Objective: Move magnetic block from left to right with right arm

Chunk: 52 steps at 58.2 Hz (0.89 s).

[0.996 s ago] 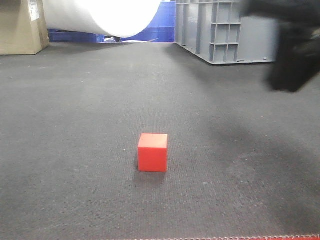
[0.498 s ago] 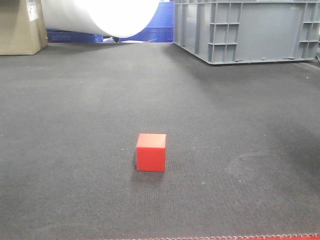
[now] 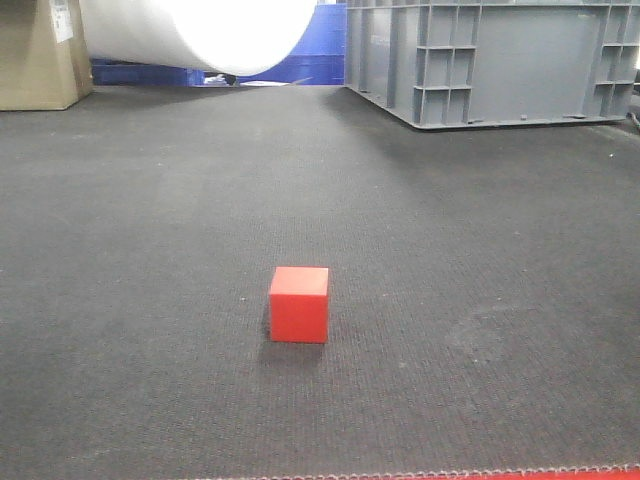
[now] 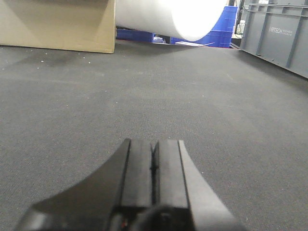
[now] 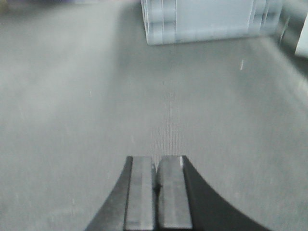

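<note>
The magnetic block [image 3: 299, 304], a small red cube, rests alone on the dark mat in the front view, a little left of centre and near the front edge. Neither arm shows in that view. In the left wrist view my left gripper [image 4: 154, 143] is shut with nothing between its fingers, well above bare mat. The right wrist view shows my right gripper [image 5: 155, 160] shut and empty too, over bare mat, facing a grey crate [image 5: 207, 19]. The block appears in neither wrist view.
A grey plastic crate [image 3: 500, 60] stands at the back right. At the back left are a cardboard box [image 3: 35, 55] and a large white roll [image 3: 200, 30], with blue bins [image 3: 310, 55] behind. A red strip runs along the mat's front edge [image 3: 500, 476].
The black right arm that filled the upper right of the front view a second ago has withdrawn out of sight. The red block stays in about the same place.
</note>
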Available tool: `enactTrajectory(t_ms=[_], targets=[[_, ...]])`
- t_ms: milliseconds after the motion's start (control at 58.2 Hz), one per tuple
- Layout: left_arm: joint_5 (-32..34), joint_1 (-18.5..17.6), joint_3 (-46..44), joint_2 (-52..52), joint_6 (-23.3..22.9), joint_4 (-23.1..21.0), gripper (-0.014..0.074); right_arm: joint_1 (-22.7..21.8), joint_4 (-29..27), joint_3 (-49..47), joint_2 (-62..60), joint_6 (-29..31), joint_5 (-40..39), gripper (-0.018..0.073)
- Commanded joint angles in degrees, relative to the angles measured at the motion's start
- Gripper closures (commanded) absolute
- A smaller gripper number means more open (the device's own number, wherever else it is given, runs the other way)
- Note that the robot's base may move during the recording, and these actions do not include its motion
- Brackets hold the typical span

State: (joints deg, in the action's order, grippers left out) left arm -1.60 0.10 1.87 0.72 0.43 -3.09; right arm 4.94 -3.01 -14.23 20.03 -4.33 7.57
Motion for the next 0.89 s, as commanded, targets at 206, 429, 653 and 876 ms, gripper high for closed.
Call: enactTrajectory(t_ms=[206,429,653,876], targets=[[4.8,-0.2,0.5,0.5,-0.4,-0.1,0.0722,-0.3,0.7,-0.5,-6.3,0.5,-5.6,0.0505],[4.8,-0.2,0.5,0.5,-0.4,-0.1,0.0722,-0.3,0.7,-0.5,-6.3,0.5,-5.2,0.0505],[4.8,-0.2,0.5,0.5,-0.4,-0.1,0.0722,-0.3,0.7,2.2,-7.6,0.5,-6.7,0.0505],[4.8,-0.2,0.5,0.5,-0.4,-0.1,0.0722,-0.3,1.0,10.3,-14.3,0.5,-14.0,0.0505]])
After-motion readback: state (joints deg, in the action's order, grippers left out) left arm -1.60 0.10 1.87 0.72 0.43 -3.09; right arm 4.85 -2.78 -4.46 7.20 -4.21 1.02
